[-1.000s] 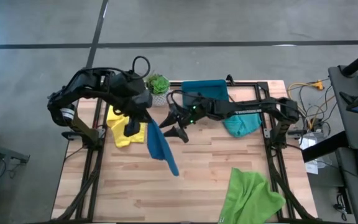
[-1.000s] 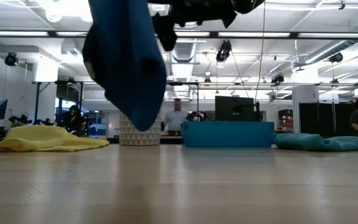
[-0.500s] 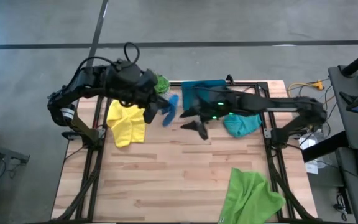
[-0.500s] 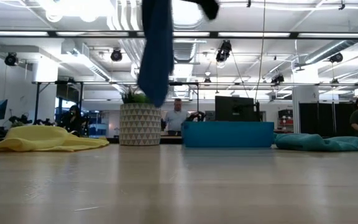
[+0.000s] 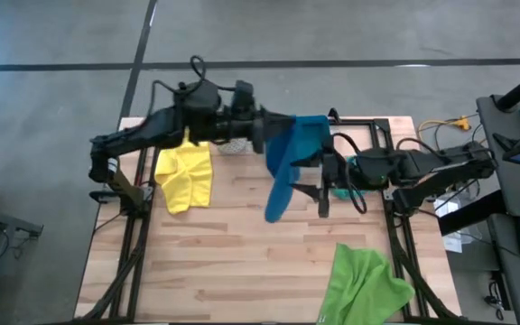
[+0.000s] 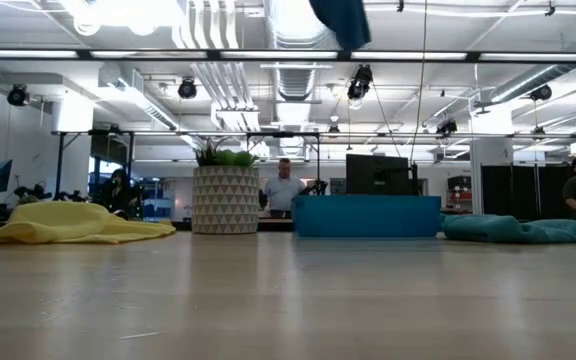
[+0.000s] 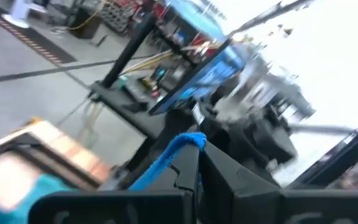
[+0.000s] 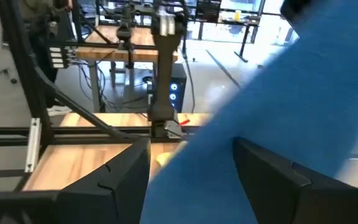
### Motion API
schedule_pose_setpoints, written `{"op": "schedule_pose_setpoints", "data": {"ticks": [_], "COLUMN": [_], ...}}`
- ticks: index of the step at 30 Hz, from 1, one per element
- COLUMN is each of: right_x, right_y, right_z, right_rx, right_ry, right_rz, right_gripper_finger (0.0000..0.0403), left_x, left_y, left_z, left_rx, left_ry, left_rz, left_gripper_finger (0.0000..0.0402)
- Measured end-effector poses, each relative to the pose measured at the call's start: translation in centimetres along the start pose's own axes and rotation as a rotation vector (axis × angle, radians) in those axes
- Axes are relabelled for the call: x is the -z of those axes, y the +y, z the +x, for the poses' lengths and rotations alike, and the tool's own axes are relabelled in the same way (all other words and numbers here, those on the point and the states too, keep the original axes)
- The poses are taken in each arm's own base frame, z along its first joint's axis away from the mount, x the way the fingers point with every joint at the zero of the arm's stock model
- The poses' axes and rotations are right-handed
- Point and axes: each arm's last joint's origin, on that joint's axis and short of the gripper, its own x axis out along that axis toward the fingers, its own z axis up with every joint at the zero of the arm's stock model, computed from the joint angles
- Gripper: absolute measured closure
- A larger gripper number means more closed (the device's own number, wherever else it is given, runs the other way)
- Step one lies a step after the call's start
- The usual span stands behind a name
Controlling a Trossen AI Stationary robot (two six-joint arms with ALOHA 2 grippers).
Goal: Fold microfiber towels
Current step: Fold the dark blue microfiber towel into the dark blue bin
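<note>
My left gripper (image 5: 262,134) is shut on the blue microfiber towel (image 5: 287,162), which hangs high above the middle of the table. Only the towel's lower tip (image 6: 340,18) shows in the low view. My right gripper (image 5: 315,194) stands open just right of the towel. In the right wrist view the blue towel (image 8: 278,112) fills the space before its spread fingers; I cannot tell whether they touch it. The yellow towel (image 5: 184,177) lies crumpled at far left, the teal one (image 5: 346,183) at far right under my right arm, and the light green one (image 5: 364,284) at the near right edge. My left gripper pinches an upper edge of the blue towel (image 7: 190,139) between its two shut fingers, level, coming from the table's left. The cloth trails away from the fingertips as a narrow bunched strip (image 7: 157,165). The towel hangs below, clear of the table.
A teal-blue tray (image 6: 366,215) stands at the far edge, largely behind the hanging towel in the high view. A potted plant (image 6: 225,198) stands left of it. Bare wood (image 5: 242,262) spreads over the near middle.
My left gripper has gone toward the table's right and far edge and risen, tipping from pointing down to level. The blue towel has swung along with it and now hangs higher. My right gripper has drawn back toward the right edge and up, staying open.
</note>
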Motion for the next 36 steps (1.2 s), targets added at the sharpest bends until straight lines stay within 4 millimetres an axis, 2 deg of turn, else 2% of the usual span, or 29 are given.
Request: {"op": "schedule_pose_setpoints", "data": {"ticks": [4, 8, 13, 17, 21, 25, 29, 33, 36], "right_x": [-0.2, -0.7, -0.6, -1.2, -2.6, -2.8, -2.7, -1.7, -1.1], "right_y": [1.1, 1.9, 1.8, 1.4, 0.5, -0.4, -1.3, -2.1, -2.6], "right_z": [-0.2, -0.9, -0.7, -1.5, -3.9, -4.5, -4.5, -2.8, -1.1], "right_rx": [0.022, 0.078, 0.195, 0.200, 0.173, 0.143, 0.115, -0.034, -0.126], "right_ry": [-0.027, -0.066, -0.045, -0.070, -0.144, -0.158, -0.141, -0.090, -0.053], "right_rz": [-0.018, -0.044, -0.109, -0.102, -0.059, -0.057, -0.030, 0.057, 0.114], "right_gripper_finger": [0.0179, 0.0179, 0.0179, 0.0179, 0.0179, 0.0179, 0.0179, 0.0179, 0.0179], "left_x": [0.2, 0.1, -0.4, -0.7, -0.5, 0.6, 3.1, 5.5, 6.5], "left_y": [1.2, 2.4, 2.1, 2.2, 2.9, 3.4, 4.2, 4.3, 3.9], "left_z": [1.6, 1.9, 1.8, 0.9, -0.6, -2.3, -3.6, -4.2, -4.2], "left_rx": [0.064, 0.018, 0.133, 0.312, 0.345, 0.336, 0.273, 0.231, 0.166], "left_ry": [-0.014, 0.017, 0.037, 0.219, 0.392, 0.539, 0.750, 0.933, 0.975], "left_rz": [-0.108, -0.074, -0.043, 0.082, 0.159, 0.383, 0.686, 1.147, 1.403], "left_gripper_finger": [0.0401, 0.0401, 0.0401, 0.0401, 0.0401, 0.0402, 0.0402, 0.0402, 0.0402]}}
